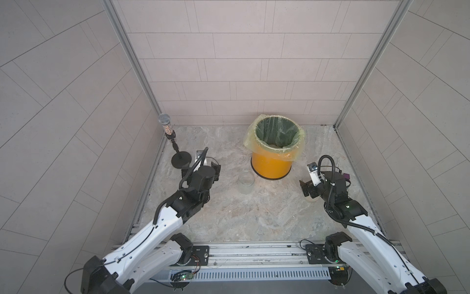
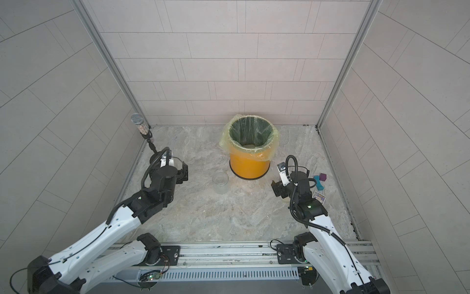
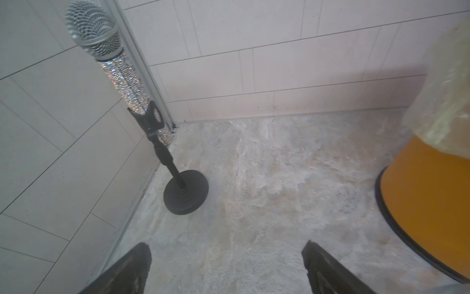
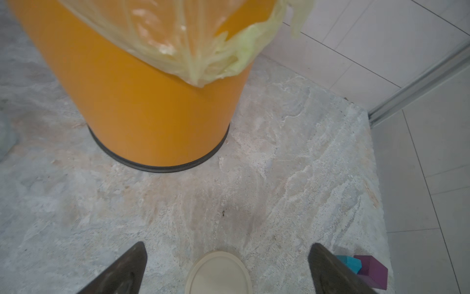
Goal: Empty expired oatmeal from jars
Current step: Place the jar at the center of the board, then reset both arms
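Observation:
A small clear glass jar (image 1: 246,182) (image 2: 220,182) stands upright and lidless on the table, in front of the orange bin (image 1: 270,165) (image 2: 249,165); it looks empty. A pale patch of oatmeal (image 1: 274,146) (image 2: 248,146) lies at the bottom of the bin's liner. The jar's flat cream lid (image 4: 218,273) rests on the table under my right gripper (image 4: 227,243) (image 1: 304,188), which is open and holds nothing. My left gripper (image 3: 226,244) (image 1: 215,170) is open too, left of the jar and apart from it, over bare table.
A glittery microphone (image 1: 166,127) (image 3: 122,76) on a black round stand (image 3: 185,193) occupies the back left corner, close to my left arm. Teal and purple blocks (image 2: 320,180) (image 4: 366,267) and a small card (image 2: 320,197) lie beside the right arm. Tiled walls enclose three sides.

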Robot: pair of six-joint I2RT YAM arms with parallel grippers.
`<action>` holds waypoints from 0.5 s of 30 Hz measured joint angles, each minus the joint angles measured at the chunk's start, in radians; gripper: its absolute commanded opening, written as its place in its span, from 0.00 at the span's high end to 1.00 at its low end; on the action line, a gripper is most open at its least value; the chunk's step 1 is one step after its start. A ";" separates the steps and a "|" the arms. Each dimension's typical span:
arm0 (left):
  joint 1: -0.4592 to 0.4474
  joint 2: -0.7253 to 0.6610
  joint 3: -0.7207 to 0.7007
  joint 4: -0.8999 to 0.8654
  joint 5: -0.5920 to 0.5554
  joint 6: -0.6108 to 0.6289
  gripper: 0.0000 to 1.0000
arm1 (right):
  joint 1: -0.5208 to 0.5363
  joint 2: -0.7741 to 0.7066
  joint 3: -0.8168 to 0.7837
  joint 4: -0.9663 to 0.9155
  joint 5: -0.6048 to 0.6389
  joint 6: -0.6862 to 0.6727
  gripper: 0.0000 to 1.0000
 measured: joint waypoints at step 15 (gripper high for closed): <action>0.294 0.312 -0.333 0.702 -0.039 0.107 0.00 | -0.149 0.384 -0.230 0.724 0.105 0.124 0.01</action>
